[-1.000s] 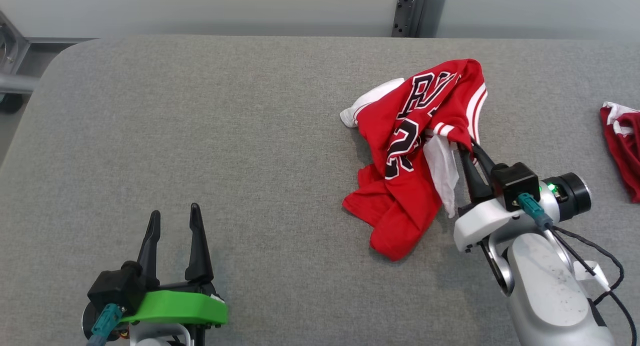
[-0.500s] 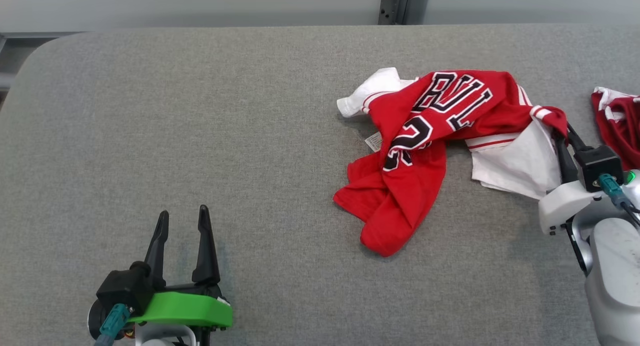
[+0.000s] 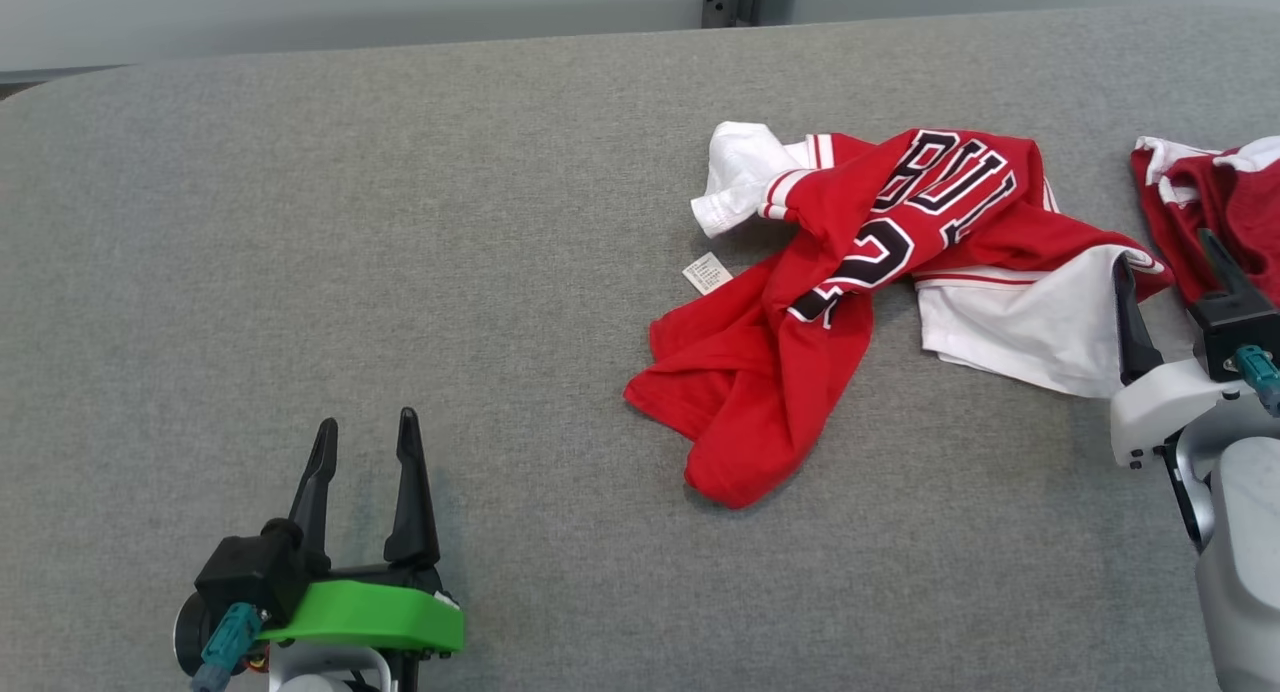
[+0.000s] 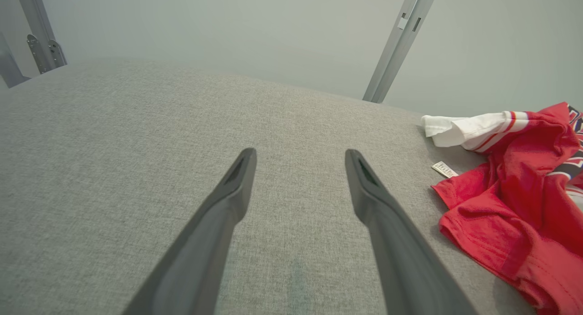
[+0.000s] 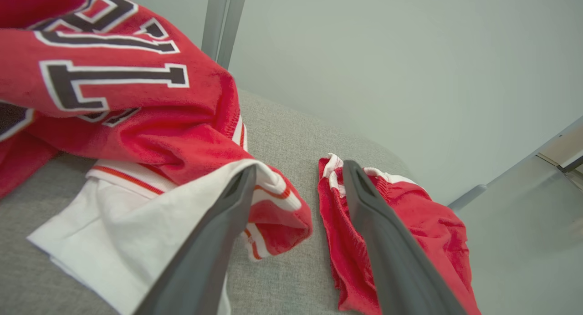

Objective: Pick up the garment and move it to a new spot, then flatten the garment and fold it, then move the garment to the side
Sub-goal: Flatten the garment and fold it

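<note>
The jersey (image 3: 850, 302) is lying crumpled on the table (image 3: 400, 222), right of centre. Our left gripper (image 3: 367, 419) and right gripper (image 3: 1162, 249) are both standing spread, holding nothing. We are judging it best to pinch opposite hems and pull outward, avoiding the other red garment (image 3: 1220, 202).

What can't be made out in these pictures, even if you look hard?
- Crumpled red and white jersey: folds hide part of its black lettering, head view.
- Small white label: print too small to read, head view.
- Second dark red garment: cut off by the right edge of the head view, partly behind the open right tool.
- Grey padded table: its near edge lies below the head view's frame.
</note>
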Controlling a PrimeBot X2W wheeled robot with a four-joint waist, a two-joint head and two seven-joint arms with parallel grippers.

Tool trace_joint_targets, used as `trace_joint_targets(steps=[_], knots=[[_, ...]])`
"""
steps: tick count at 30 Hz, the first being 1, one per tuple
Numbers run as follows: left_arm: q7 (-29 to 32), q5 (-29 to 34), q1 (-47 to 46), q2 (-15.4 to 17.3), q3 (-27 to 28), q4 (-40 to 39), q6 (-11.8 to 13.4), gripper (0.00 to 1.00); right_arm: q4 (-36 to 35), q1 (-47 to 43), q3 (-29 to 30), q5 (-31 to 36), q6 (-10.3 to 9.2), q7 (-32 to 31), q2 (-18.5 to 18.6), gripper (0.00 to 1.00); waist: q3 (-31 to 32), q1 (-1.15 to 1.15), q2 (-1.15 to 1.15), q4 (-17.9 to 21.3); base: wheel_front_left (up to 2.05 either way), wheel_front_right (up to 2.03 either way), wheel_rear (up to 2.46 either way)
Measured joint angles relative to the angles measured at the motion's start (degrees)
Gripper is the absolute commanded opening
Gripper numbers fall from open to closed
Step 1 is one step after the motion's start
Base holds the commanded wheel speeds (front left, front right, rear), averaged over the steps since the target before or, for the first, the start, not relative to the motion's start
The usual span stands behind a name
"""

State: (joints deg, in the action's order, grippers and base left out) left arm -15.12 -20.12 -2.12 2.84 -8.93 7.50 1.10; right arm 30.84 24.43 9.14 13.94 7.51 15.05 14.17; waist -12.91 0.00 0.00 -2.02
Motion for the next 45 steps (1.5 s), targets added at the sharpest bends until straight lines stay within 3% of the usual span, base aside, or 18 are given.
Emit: trace_joint_targets(steps=[4, 10, 15, 23, 31, 32, 33, 35, 45], knots=[[0.00, 0.02, 0.04, 0.00, 0.25, 0.21, -0.12, 1.00, -4.55, -2.41, -0.16, -2.50, 0.00, 0.00, -1.57, 1.00, 0.74, 0.00, 0.00, 1.53, 0.00, 0.00, 0.00], [0.00, 1.91, -0.04, 0.01, 0.03, 1.52, -0.85, 1.00, -14.27, -6.04, -1.43, -10.56, -0.01, 0.01, -6.98, 1.00, 1.93, 0.00, 0.00, 4.15, 0.00, 0.00, 0.00], [0.00, 5.39, -4.47, 0.15, -3.55, 7.36, -4.21, 1.00, -19.95, -9.08, -5.39, -13.04, -0.01, 0.01, -9.91, 1.00, 2.63, 0.00, 0.00, 6.85, 0.00, 0.00, 0.00], [3.57, 8.15, -13.66, 0.55, -10.55, 18.55, -7.17, 1.00, -22.98, -10.94, -8.17, -15.32, -0.01, 0.01, -11.15, 1.00, 1.81, 0.00, 0.00, 9.97, 0.00, 0.00, 0.00], [5.98, 8.06, -18.52, 1.44, -11.09, 26.96, -7.42, 1.00, -23.59, -11.24, -8.65, -17.36, -0.01, 0.01, -11.26, 1.00, -0.45, 0.00, 0.00, 12.32, 0.00, 0.00, 0.00], [5.94, 7.95, -18.92, 1.44, -11.05, 27.68, -7.43, 0.86, -23.69, -11.24, -8.53, -17.36, -0.01, 0.01, -11.25, 1.00, -0.69, 0.00, 0.00, 12.53, 0.00, 0.00, 0.00], [5.80, 7.90, -19.28, 1.44, -11.13, 28.26, -7.47, 0.47, -23.75, -11.24, -8.39, -17.29, -0.01, 0.01, -11.26, 1.00, -0.91, 0.00, 0.00, 12.71, 0.00, 0.00, 0.00], [5.57, 7.97, -20.05, 1.45, -11.88, 29.33, -7.61, 0.00, -23.80, -11.23, -8.27, -17.29, -0.01, 0.01, -11.25, 1.00, -1.28, 0.00, 0.00, 13.01, 0.00, 0.00, 0.00], [2.01, 7.11, -21.44, 2.01, -12.80, 26.35, -7.24, 0.00, -24.40, -11.55, -6.28, -17.40, -0.01, 0.01, -11.26, 1.00, -0.85, 0.00, 0.00, 11.38, 0.00, 0.00, 0.00]])
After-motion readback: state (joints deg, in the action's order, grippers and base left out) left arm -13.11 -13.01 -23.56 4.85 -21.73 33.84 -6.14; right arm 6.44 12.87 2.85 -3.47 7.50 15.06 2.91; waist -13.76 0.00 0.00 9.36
